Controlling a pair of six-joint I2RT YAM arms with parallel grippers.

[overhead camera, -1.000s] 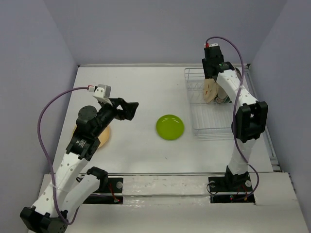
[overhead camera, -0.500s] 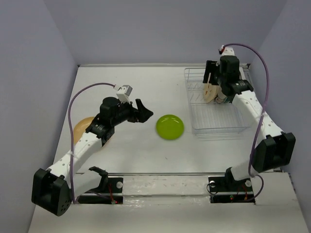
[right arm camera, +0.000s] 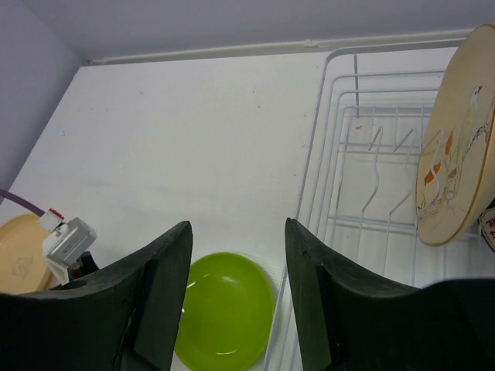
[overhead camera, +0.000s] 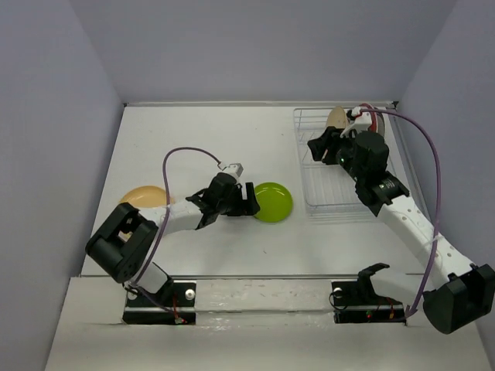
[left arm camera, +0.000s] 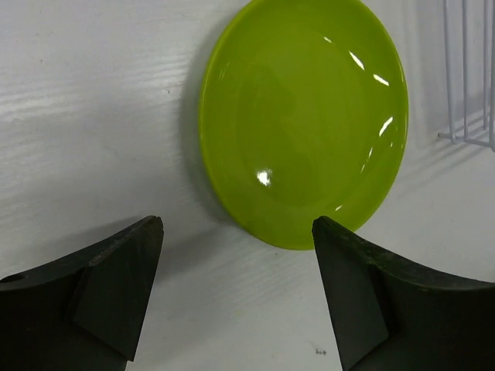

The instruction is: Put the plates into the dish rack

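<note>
My left pincer [left arm camera: 236, 232] is spread and empty, tips low over the table [left arm camera: 77, 77]; the green plate [left arm camera: 305, 116] lies flat just past them at 1 o'clock. It sits flush, so I may shove it toward the rack [left arm camera: 464, 69] at 3 o'clock instead of catching it. My right pincer [right arm camera: 238, 224], spread and empty, hovers near the racked bird plate [right arm camera: 456, 139]; a bump could topple it

Your left gripper [left arm camera: 237, 224] now sits at the lime green plate's [left arm camera: 305, 116] edge. Your right gripper [right arm camera: 237, 228], off the bird plate [right arm camera: 456, 139], leaves it standing in the dish rack [right arm camera: 340, 139].
</note>
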